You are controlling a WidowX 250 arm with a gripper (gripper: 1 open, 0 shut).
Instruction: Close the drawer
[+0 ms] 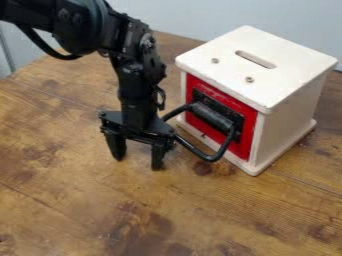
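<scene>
While the claw [138, 152] hangs wide open near the worktop [80, 205], the red drawer [214, 114] sits in the pale wooden box [287, 100] on the right. It should push the black handle [201, 148] straight and softly (no sideways shoves).

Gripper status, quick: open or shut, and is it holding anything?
Gripper: open, fingers apart and pointing down, nothing between them, beside the black loop handle.
</scene>
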